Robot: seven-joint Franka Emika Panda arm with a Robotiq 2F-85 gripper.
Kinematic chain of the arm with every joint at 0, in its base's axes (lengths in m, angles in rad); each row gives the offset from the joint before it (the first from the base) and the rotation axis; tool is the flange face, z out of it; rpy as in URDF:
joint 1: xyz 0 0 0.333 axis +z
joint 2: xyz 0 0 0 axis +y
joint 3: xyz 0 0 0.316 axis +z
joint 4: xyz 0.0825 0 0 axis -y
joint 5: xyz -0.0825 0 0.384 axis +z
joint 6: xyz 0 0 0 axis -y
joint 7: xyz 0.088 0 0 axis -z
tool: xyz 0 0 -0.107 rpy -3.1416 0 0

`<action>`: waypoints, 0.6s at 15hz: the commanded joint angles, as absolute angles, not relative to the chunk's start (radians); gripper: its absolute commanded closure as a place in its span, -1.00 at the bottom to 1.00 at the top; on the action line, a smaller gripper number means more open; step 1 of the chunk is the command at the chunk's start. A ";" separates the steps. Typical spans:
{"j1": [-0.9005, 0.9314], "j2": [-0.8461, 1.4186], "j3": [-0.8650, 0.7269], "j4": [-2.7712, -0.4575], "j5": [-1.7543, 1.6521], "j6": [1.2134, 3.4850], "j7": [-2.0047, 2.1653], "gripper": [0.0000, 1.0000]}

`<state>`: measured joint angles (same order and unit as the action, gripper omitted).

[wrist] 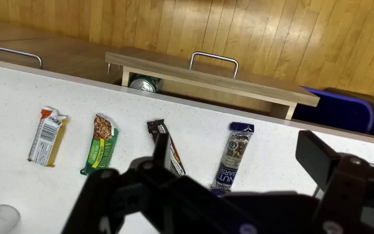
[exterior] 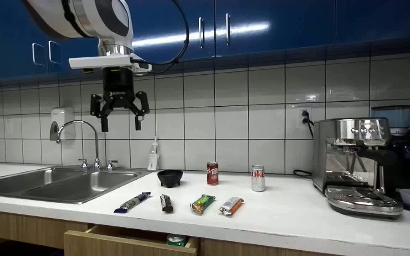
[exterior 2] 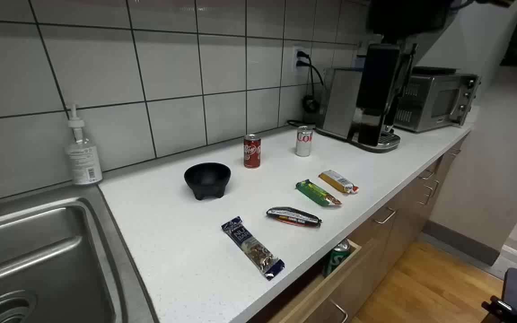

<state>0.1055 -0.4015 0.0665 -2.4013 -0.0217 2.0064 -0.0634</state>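
My gripper [exterior: 121, 124] is open and empty, high above the counter near the sink. In the wrist view its spread fingers [wrist: 239, 152] frame the blue nut bar [wrist: 230, 159], which lies far below on the counter. The nut bar [exterior: 132, 202] is leftmost in its row. Beside it lie a dark-wrapped bar [exterior: 166, 203], a green bar [exterior: 203, 203] and a white-orange bar [exterior: 231, 206]. Behind them stand a black bowl [exterior: 169, 178], a red soda can [exterior: 212, 173] and a silver Coke can [exterior: 258, 177], all upright. My gripper touches none of these.
An open drawer [exterior: 130, 245] below the counter edge holds a green can [exterior 2: 337, 257]. A double sink [exterior: 80, 185] with faucet and a soap bottle [exterior 2: 82, 154] are at one end. A coffee machine [exterior: 358, 167] and a microwave [exterior 2: 438, 98] stand at the other. Blue cabinets [exterior: 276, 25] hang overhead.
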 commanded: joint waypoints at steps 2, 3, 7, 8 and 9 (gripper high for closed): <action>0.102 -0.401 0.069 -2.400 -0.021 2.004 -0.064 -1.00; 0.102 -0.401 0.069 -2.400 -0.021 2.004 -0.064 -1.00; 0.107 -0.399 0.070 -2.409 -0.016 2.025 -0.071 -1.00; 0.109 -0.400 0.070 -2.422 -0.014 2.060 -0.073 -1.00; 0.109 -0.399 0.073 -2.430 -0.014 2.088 -0.065 -1.00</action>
<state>0.1066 -0.3984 0.0666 -2.4067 -0.0217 2.0197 -0.0634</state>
